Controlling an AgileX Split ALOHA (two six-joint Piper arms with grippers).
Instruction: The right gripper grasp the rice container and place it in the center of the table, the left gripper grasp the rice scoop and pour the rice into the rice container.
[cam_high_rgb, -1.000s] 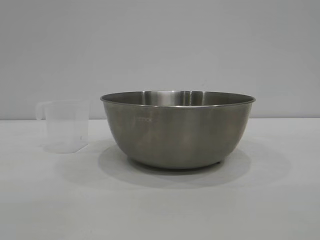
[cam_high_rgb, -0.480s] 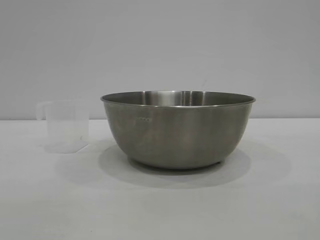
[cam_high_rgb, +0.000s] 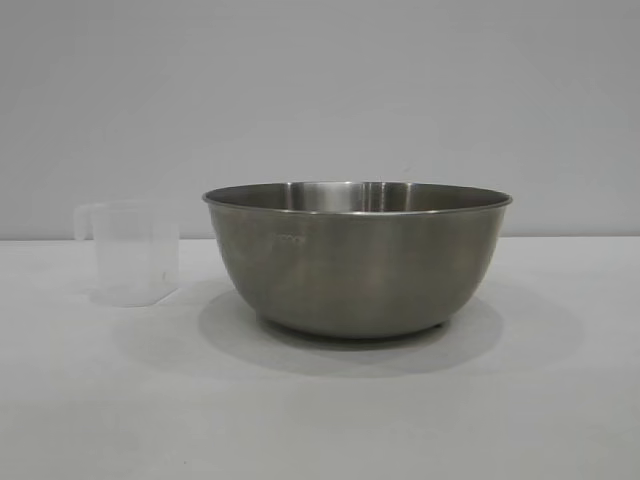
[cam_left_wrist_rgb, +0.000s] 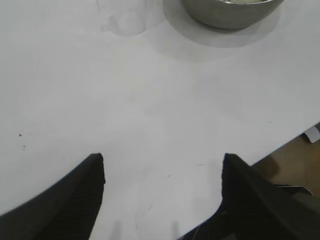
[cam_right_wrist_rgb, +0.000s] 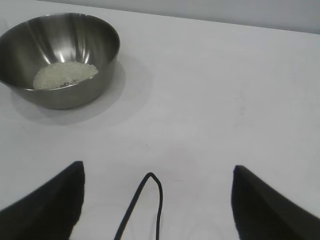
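The left tool (cam_left_wrist_rgb: 162, 172) hangs over bare white tabletop (cam_left_wrist_rgb: 150, 110) with its two dark fingers spread well apart and nothing between them. Out beyond its tips, well apart from them, stands the rice scoop (cam_left_wrist_rgb: 125, 17), a small translucent plastic measuring cup, upright on the tabletop; only its lower part shows from this wrist. Just beside the cup, also far ahead of the tool, sits the rice container (cam_left_wrist_rgb: 227, 12), a large stainless-steel mixing bowl, with its shadow spreading toward the tool. Off to one side the tabletop's edge runs past and brown floor shows below it.

The right tool (cam_right_wrist_rgb: 157, 172) is likewise spread wide and holds nothing; a thin black cable (cam_right_wrist_rgb: 145, 205) loops up between its fingers. Ahead of it and off to one side, well clear of the tips, the steel bowl (cam_right_wrist_rgb: 60, 57) rests upright, and the rice (cam_right_wrist_rgb: 65, 75) lies as a shallow off-white patch on its bottom.

From the room's side view neither tool shows. The bowl (cam_high_rgb: 358, 258) sits near the middle of the tabletop (cam_high_rgb: 320, 420), the clear cup (cam_high_rgb: 130, 252) standing upright beside it with a gap between them, its loop handle turned away from the bowl.
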